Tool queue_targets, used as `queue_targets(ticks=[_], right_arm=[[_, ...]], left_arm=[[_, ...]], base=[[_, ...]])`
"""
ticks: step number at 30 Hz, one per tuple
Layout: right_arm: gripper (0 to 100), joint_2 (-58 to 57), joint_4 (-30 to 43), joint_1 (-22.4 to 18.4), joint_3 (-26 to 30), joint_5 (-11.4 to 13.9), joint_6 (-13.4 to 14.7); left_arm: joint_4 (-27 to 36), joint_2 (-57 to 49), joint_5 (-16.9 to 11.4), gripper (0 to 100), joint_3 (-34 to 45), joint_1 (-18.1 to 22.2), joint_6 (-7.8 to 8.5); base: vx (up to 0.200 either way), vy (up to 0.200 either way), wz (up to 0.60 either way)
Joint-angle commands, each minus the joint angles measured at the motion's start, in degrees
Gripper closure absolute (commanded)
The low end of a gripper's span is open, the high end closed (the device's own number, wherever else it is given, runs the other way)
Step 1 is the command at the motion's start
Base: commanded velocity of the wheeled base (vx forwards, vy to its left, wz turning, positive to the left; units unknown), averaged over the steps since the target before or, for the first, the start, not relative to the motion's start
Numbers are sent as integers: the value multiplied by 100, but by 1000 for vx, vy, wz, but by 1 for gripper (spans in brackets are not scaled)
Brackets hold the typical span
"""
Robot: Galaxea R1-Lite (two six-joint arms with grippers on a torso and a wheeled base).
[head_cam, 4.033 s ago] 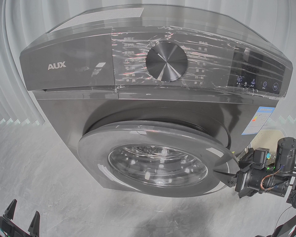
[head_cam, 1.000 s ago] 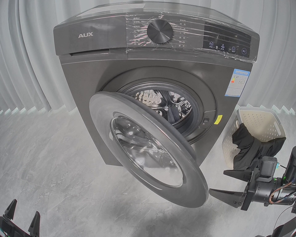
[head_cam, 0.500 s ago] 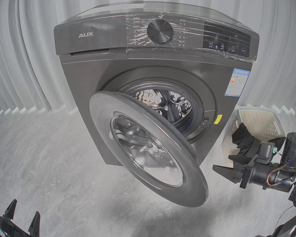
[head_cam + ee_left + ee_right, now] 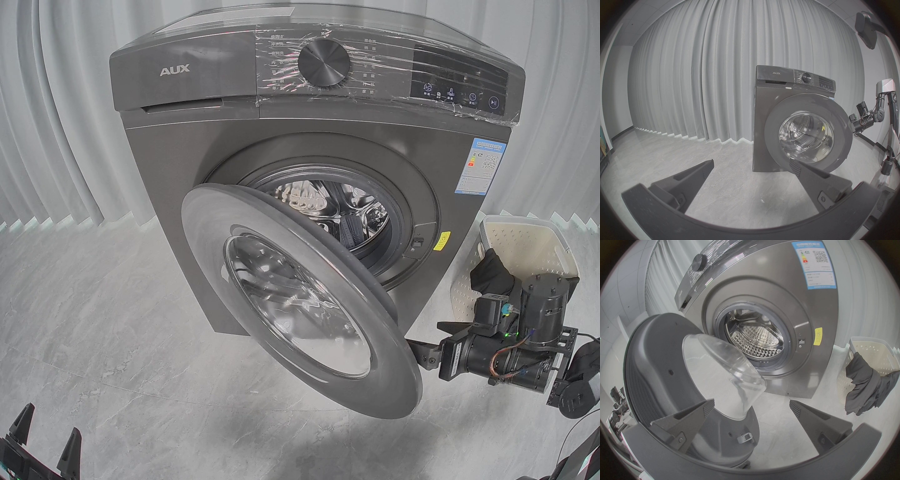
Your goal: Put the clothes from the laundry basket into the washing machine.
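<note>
The grey washing machine (image 4: 312, 137) stands with its round door (image 4: 294, 300) swung wide open, so the steel drum (image 4: 337, 212) shows. To its right is a cream laundry basket (image 4: 531, 240) with dark clothes (image 4: 494, 275) draped over its rim. My right gripper (image 4: 434, 340) is open and holds nothing, close by the door's free edge and in front of the basket. In the right wrist view the open gripper (image 4: 749, 404) faces the door's inner side (image 4: 656, 365), the drum (image 4: 754, 335) and the clothes (image 4: 865, 383). My left gripper (image 4: 50, 425) is open, low at the left.
Pale curtains (image 4: 56, 125) hang behind the machine. The tiled floor (image 4: 94, 325) spreads to the left and front. The left wrist view has its open gripper (image 4: 750, 162) low over the floor, the machine (image 4: 775, 103) further off and the right arm (image 4: 865, 117) beside the door.
Four seconds ago the door was almost shut and the camera was closer. In the last second my right gripper has moved left to the door's edge and its wrist has turned; the left arm has stayed still.
</note>
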Motion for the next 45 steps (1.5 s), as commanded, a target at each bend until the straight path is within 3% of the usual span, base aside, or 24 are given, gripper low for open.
queue_targets(ticks=[1,8,23,30,35,40,45], right_arm=[[0,162,-3,219,70,-2,-3],[0,101,-20,632,123,77,58],[0,444,-20,-106,-352,-196,41],[0,1199,-328,-177,-940,-336,49],[0,2034,-785,-168,-1477,-468,49],[0,2676,-785,-177,-2057,-494,49],[0,2957,-829,-115,-2232,-494,49]], left_arm=[[0,-92,-2,0,92,9,0],[0,-92,-2,0,92,1,0],[0,-92,-2,0,92,1,0],[0,-92,-2,0,92,1,0],[0,-92,-2,0,92,1,0],[0,-92,-2,0,92,1,0],[0,-92,-2,0,92,1,0]], base=[[0,0,0],[0,0,0],[0,0,0],[-171,0,0],[0,0,0],[0,0,0],[0,0,0]])
